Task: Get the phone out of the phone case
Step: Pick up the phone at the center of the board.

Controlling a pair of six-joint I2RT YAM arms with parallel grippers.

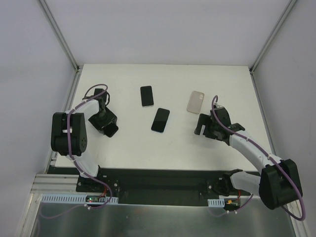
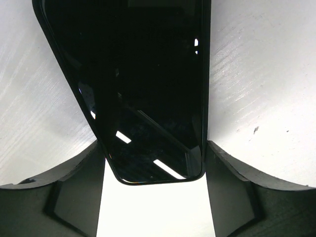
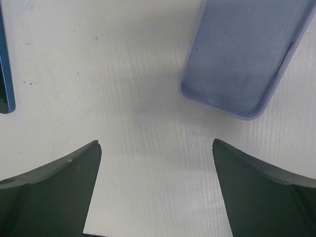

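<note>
Between the left hand's point(image 2: 154, 148) fingers sat a dark phone point(image 2: 143, 74), apparently pinched at its near end, long axis pointing straight away. Right hand point(image 3: 157, 144) hung spread, nearer the empty case point(image 3: 242, 54).

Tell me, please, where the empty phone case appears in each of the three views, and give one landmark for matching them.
Top external: the empty phone case lies right of centre, just beyond the right gripper.
Left wrist: not in it; a black phone between the left gripper's fingers fills the view.
Right wrist: the empty phone case is at the upper right.
Landmark: the right gripper, just nearer than the case in both views that show it.
</note>
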